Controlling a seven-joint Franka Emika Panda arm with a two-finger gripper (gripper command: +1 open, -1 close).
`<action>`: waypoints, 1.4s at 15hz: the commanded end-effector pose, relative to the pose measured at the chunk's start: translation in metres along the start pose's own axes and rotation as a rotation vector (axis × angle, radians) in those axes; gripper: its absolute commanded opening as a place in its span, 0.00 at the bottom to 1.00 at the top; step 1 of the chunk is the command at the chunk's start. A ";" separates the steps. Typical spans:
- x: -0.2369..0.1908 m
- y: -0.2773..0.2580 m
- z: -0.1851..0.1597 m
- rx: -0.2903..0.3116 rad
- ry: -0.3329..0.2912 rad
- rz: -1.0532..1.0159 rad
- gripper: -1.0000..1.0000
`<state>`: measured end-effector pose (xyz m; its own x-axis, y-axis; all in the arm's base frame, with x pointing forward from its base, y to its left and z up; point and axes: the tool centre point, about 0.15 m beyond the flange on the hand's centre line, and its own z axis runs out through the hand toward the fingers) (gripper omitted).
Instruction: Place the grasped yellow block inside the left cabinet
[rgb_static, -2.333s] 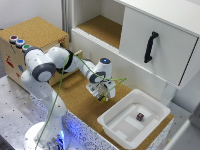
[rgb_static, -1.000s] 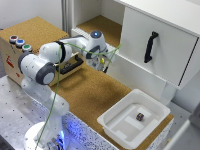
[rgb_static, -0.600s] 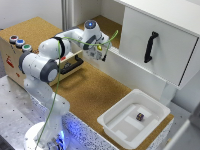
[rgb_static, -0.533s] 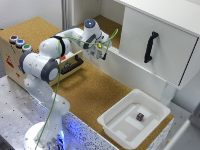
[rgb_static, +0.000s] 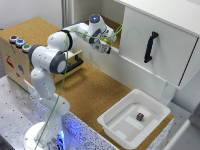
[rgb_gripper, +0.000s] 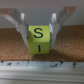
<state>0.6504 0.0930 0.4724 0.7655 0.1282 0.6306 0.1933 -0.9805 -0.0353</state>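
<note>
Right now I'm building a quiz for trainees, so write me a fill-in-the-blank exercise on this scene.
1. The pincer is shut on a block whose colour is ____.
2. The floor of the left cabinet is the colour of ____.
3. The small dark cube lies inside the white ____.
4. The handle on the white door is coloured ____.

Missing words: yellow; cork; tray; black
</note>
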 end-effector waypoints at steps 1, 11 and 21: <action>0.025 -0.004 0.032 -0.004 -0.108 -0.001 0.00; -0.010 -0.024 -0.054 0.045 -0.011 0.027 1.00; -0.130 0.055 -0.113 0.020 -0.223 0.088 1.00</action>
<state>0.5528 0.0702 0.5120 0.8771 0.0966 0.4705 0.1519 -0.9851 -0.0809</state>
